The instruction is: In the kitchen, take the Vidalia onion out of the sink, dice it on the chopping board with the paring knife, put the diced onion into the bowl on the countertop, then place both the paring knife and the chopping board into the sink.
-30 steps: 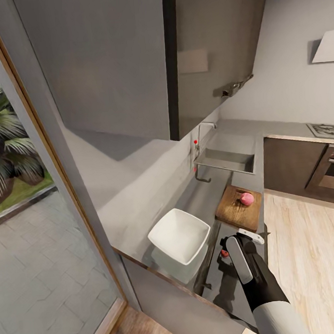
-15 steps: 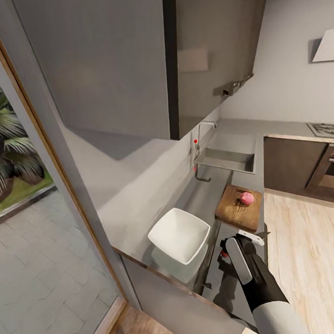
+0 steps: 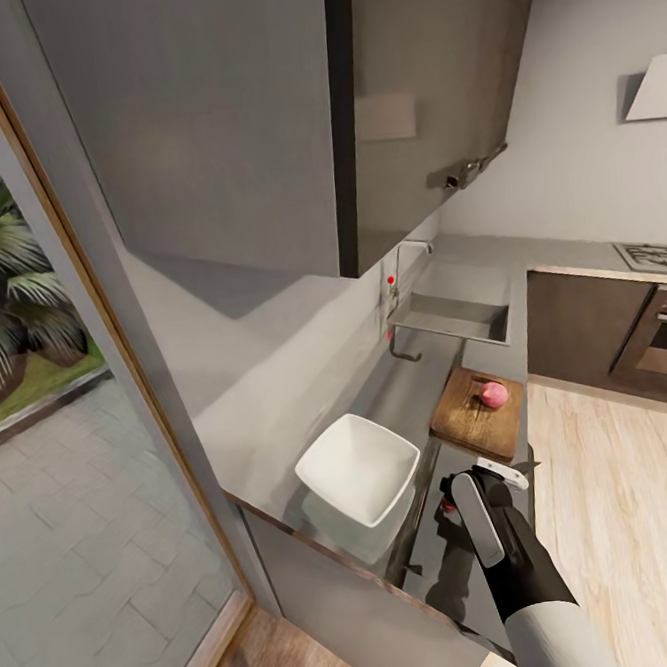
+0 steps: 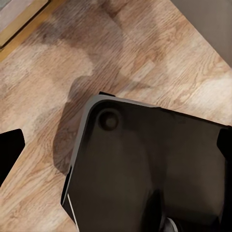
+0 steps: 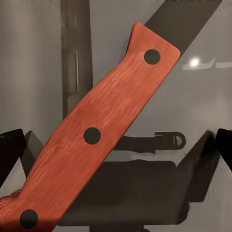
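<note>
Our right gripper (image 5: pixel 116 140) hangs spread and empty directly over the orange-red riveted paring knife (image 5: pixel 96 130). The handle's long axis runs diagonally between our fingertips (image 5: pixel 9 150), so we judge a wrist turn is needed. Our left gripper's state we cannot tell.

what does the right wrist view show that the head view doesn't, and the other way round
Right wrist view alone: the paring knife's orange-red handle close up, with three dark rivets, lying between the right tool's spread dark fingertips.

Head view alone: the Vidalia onion resting on the chopping board, the white bowl beside it, and the sink beyond.

Both: the glossy grey countertop and the right tool over the knife.
</note>
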